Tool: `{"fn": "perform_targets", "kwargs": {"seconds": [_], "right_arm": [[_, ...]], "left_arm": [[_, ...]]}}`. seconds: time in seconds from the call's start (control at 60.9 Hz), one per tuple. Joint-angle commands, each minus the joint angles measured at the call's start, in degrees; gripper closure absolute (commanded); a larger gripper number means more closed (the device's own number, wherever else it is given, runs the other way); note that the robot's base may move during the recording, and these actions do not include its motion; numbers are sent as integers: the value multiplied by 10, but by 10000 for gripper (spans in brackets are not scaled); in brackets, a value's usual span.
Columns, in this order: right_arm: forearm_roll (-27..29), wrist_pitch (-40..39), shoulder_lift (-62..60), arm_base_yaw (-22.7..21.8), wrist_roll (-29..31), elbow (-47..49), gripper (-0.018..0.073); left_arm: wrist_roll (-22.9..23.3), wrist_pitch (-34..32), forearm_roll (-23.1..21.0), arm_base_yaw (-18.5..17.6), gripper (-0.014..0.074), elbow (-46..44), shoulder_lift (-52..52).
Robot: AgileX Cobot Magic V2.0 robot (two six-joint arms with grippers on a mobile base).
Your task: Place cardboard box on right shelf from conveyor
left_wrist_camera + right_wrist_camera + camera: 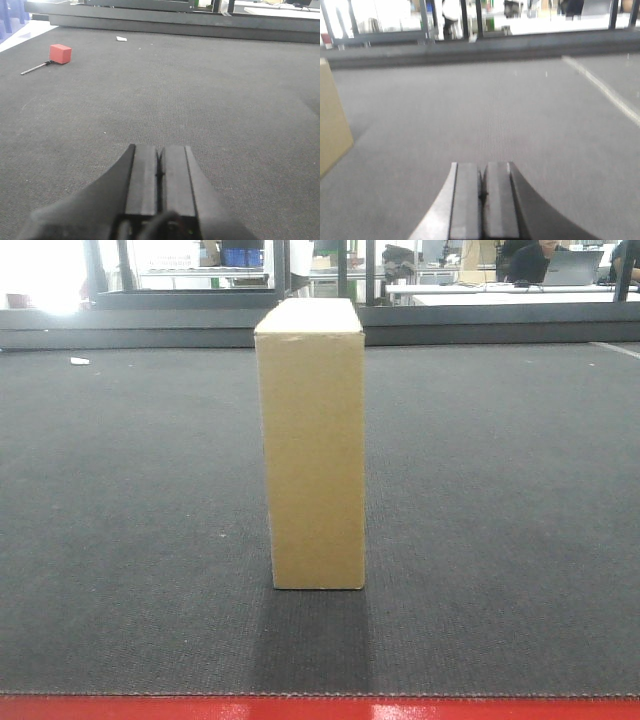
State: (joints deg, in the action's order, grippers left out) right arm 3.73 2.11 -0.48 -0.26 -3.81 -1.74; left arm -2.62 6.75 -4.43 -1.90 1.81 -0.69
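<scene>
The tall tan cardboard box (312, 440) stands upright in the middle of the dark grey conveyor (130, 520), whose red front edge runs along the bottom of the front view. In the right wrist view the cardboard box (332, 120) shows as a slice at the left edge, well left of my right gripper (483, 167), which is shut with nothing between its fingers. My left gripper (160, 148) is also shut and empty, hovering over bare conveyor (225, 100); the box is out of that view. Neither gripper appears in the front view. The right shelf is out of view.
A small red block (60, 53) with a thin metal rod lies far left on the belt. A white scrap (121, 38) lies near the belt's far edge. A raised dark rail (150, 328) borders the far side. A pale stripe (605, 90) crosses the belt at right.
</scene>
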Motion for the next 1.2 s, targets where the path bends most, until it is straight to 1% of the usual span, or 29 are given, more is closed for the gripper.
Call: {"fn": "perform_targets", "kwargs": {"seconds": [0.0,0.164,0.296,0.361,0.427,0.542,0.591,0.64,0.69,0.821,0.985,1.084,1.182], "right_arm": [[3,-55,-12,1,3,21,510],[2,-5,5,1,4,112,510],[2,32,79,1,4,213,510],[2,57,130,1,4,269,493],[2,85,185,4,4,325,419],[1,120,279,23,4,410,196],[1,131,327,42,3,442,85],[1,142,368,63,3,478,-2],[1,156,411,87,3,508,-71],[-9,197,526,161,3,593,-62],[-9,265,665,277,-5,707,-62],[-15,313,744,331,-39,787,-62],[-41,376,813,366,-104,869,-62]], "left_arm": [[0,-49,-3,2,713,5,-8],[0,-49,-3,2,713,5,-8],[0,-49,-3,2,712,5,-8],[0,-49,-3,2,713,5,-8],[0,-49,-3,2,713,5,-8],[0,-49,-3,2,713,5,-8],[0,-49,-3,2,713,5,-8],[0,-49,-3,2,713,5,-8],[0,-49,-3,2,713,5,-8],[0,-49,-3,2,712,5,-8],[0,-49,-3,2,713,5,-8],[0,-49,-3,2,712,5,-8],[0,-49,-3,2,713,5,-8]]}}
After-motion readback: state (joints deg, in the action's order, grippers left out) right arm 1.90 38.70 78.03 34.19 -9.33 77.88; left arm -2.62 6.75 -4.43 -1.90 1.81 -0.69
